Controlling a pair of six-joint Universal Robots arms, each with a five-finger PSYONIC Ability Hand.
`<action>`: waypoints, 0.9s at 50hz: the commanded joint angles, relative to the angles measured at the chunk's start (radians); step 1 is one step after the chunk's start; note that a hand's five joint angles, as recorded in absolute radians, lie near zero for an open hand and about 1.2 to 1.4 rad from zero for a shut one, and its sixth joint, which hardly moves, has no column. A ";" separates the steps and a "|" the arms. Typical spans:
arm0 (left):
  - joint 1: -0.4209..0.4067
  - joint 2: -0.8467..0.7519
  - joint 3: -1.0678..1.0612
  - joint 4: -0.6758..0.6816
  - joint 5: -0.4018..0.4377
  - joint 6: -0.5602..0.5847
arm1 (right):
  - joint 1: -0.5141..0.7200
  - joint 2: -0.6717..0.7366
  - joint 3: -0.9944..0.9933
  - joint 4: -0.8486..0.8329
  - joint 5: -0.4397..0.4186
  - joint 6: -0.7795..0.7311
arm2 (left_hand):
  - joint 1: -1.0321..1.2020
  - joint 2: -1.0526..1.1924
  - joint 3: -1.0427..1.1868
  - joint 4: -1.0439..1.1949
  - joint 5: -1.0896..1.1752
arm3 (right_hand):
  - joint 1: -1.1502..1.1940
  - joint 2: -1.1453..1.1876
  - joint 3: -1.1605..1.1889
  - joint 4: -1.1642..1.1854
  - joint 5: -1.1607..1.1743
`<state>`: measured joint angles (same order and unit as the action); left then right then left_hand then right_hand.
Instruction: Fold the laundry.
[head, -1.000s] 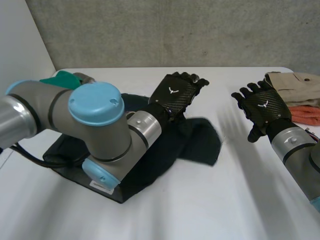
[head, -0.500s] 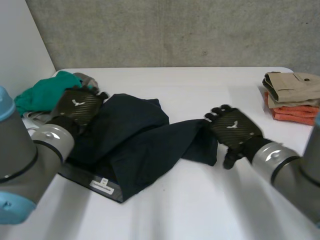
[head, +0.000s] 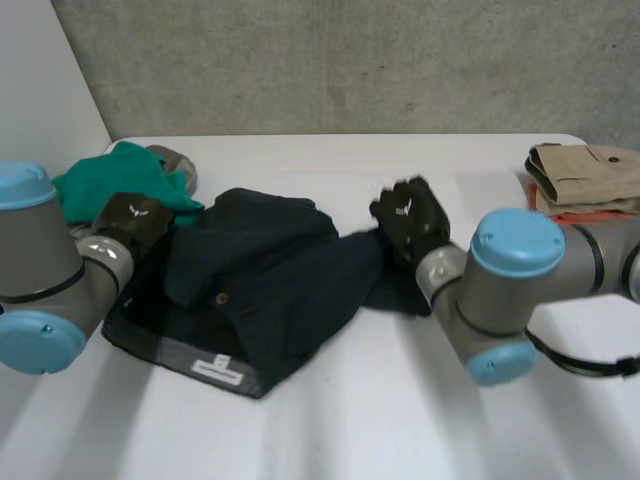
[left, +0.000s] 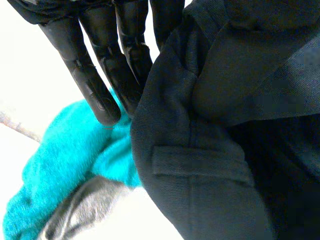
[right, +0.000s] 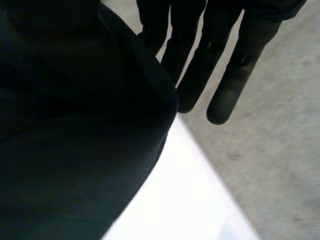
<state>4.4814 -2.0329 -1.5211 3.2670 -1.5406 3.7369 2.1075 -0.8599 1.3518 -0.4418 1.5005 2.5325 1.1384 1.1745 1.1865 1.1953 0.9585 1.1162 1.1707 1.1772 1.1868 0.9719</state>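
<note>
L hand (head: 135, 220) & R hand (head: 410, 215) prob. touching trousers (head: 260, 290).

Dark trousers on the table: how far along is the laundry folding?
Done: a folded beige and orange stack on the robot's right. In hand: the crumpled dark trousers, left hand and right hand at opposite ends. Left: the teal garment and grey cloth.
</note>
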 joint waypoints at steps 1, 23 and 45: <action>-0.100 0.149 0.022 -0.055 -0.062 -0.083 | -0.011 0.053 -0.282 -0.040 0.014 -0.055 | 0.258 0.222 0.210 0.201 0.263 | 0.280 0.226 0.219 0.209 0.250; -0.669 0.047 0.037 -0.029 -0.168 -0.555 | -0.095 0.378 -0.672 -0.265 -0.287 0.150 | 0.258 0.222 0.210 0.201 0.263 | -0.194 -0.248 -0.255 -0.264 -0.224; -0.542 0.342 -0.053 -0.237 -0.211 -0.408 | -0.219 -0.260 -0.211 0.477 -0.089 0.181 | -0.942 -0.979 -0.990 -0.999 -0.937 | -0.942 -0.996 -1.003 -1.012 -0.972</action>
<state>3.8660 -1.7565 -1.5199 3.0905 -1.7603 3.2674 1.8992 -0.9925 1.0341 -0.2010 1.3234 2.7080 0.2477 0.2312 0.2394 0.2306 0.0532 0.2173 0.2025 0.2033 0.2013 0.0459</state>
